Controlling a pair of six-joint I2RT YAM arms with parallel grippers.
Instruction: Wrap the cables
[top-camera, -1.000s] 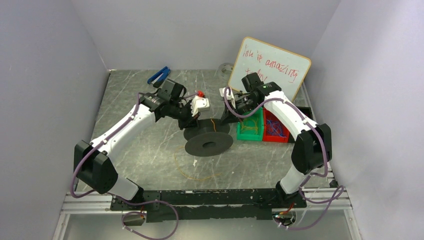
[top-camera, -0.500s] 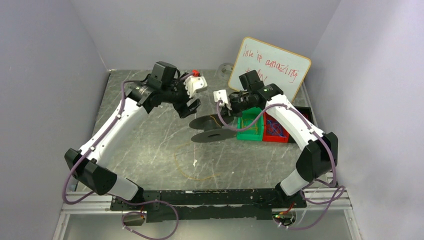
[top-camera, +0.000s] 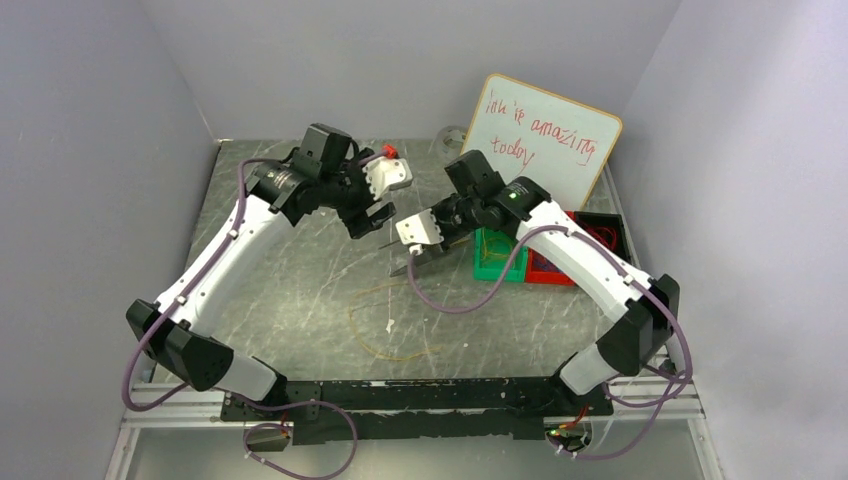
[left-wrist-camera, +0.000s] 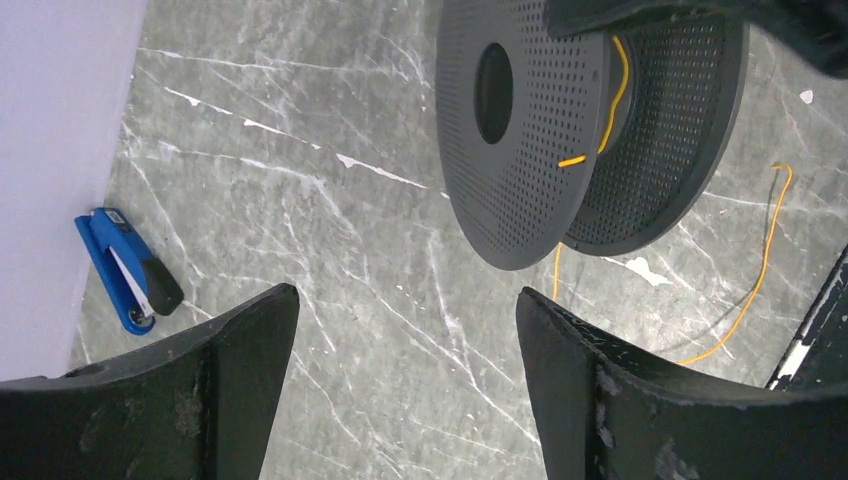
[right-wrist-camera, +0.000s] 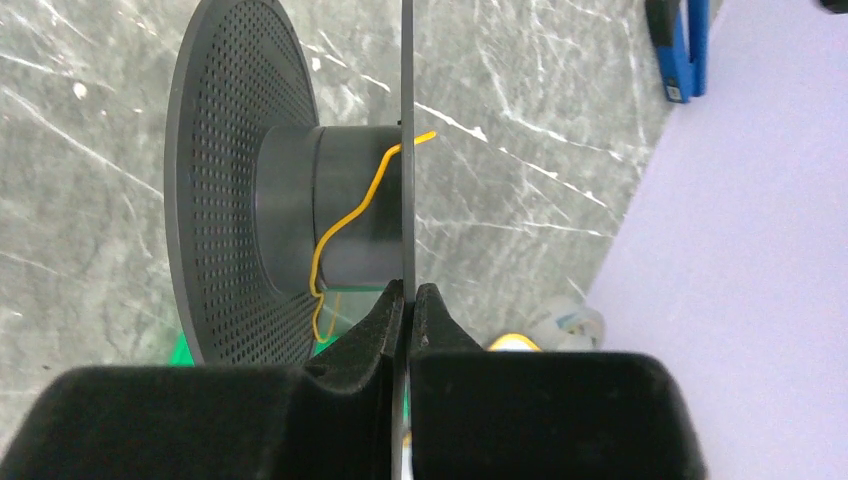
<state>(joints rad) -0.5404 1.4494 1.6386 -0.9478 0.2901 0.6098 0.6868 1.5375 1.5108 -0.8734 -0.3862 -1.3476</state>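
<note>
Pale lilac walls box in a grey marbled surface (top-camera: 300, 290), with a scribbled whiteboard (top-camera: 545, 140) leaning at the back right. My left arm (top-camera: 235, 245) reaches high over the middle. Its jaws stand wide apart with nothing between them, looking at the black spool (left-wrist-camera: 520, 130) from just beside it. The right arm (top-camera: 585, 265) stretches across from the other side. Its jaws are pinched tight on the thin rim of one flange, holding the spool on edge, though I cannot tell whether the lower rim touches the surface. A green bin (top-camera: 497, 262) and a red bin (top-camera: 552, 268) sit to the right of the spool, and a blue stapler (left-wrist-camera: 125, 270) lies well apart by the wall. The yellow cable (right-wrist-camera: 374, 192) has one end hooked at the flange and lying across the hub. The rest drops off the spool into a loose loop on the surface, nearer the bases. To my mind hardly any winding is done. I would bring the left jaws down onto the slack close to the spool rather than far out on the loop, then close gently. From there I would lead the slack round the hub between the flanges under light tension only. A hard tug could pull the seated end free, or swing the spool about that narrow rim grip.
</note>
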